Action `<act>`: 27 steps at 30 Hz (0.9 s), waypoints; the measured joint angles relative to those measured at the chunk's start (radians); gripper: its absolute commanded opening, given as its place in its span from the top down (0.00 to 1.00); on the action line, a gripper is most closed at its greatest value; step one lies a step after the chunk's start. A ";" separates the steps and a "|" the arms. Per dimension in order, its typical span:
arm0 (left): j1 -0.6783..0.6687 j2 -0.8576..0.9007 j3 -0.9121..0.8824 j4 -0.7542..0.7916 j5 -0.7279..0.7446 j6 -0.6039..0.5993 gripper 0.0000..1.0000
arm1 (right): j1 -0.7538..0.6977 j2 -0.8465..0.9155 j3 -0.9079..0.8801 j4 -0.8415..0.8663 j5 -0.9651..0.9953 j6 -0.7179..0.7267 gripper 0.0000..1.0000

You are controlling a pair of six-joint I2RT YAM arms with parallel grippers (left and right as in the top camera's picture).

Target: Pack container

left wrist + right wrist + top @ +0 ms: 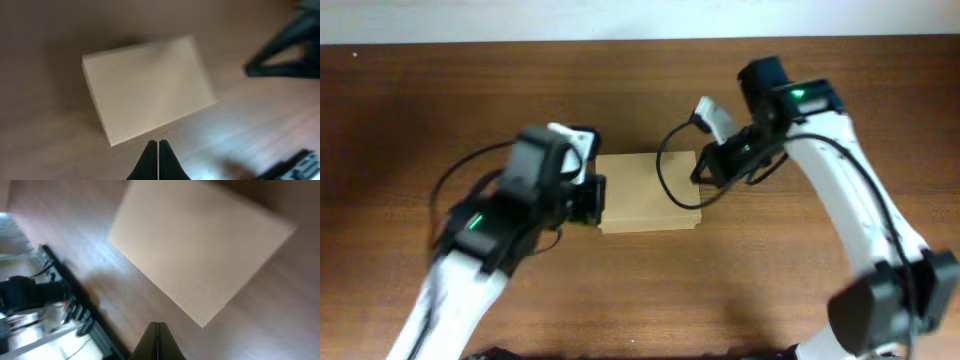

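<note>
The container (648, 192) is a plain tan cardboard box, lid closed, lying flat in the middle of the brown wooden table. It also shows in the left wrist view (147, 90) and the right wrist view (200, 245). My left gripper (598, 200) is at the box's left edge; in its wrist view the fingers (158, 144) are shut and empty, just short of the box's near edge. My right gripper (700, 168) is at the box's right edge; its fingers (158, 326) are shut and empty, a little off the box's corner.
The table (410, 100) is dark wood. A black cable (665, 175) from the right arm loops over the box's right part. In the right wrist view, a black stand and equipment (60, 300) show past the table's edge at the left.
</note>
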 measured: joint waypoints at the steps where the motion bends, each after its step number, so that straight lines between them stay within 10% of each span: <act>1: 0.000 -0.101 0.005 -0.055 -0.003 0.004 0.98 | 0.000 -0.076 0.014 -0.010 0.027 0.008 0.96; 5: 0.001 -0.376 0.005 -0.209 -0.019 0.023 0.97 | 0.000 -0.307 0.016 -0.105 0.118 0.033 0.96; 6: 0.001 -0.453 0.006 -0.243 -0.023 0.030 0.84 | 0.000 -0.383 0.006 -0.120 0.131 0.035 0.96; 7: 0.001 -0.507 0.006 -0.259 -0.024 0.035 0.41 | 0.000 -0.466 -0.010 -0.138 0.139 0.036 0.76; 8: 0.001 -0.546 0.007 -0.265 -0.027 0.043 0.01 | 0.001 -0.536 -0.024 -0.163 0.146 0.040 0.01; 27: 0.172 -0.682 -0.138 -0.183 -0.072 0.051 0.01 | 0.001 -0.787 -0.043 -0.193 0.159 0.046 0.01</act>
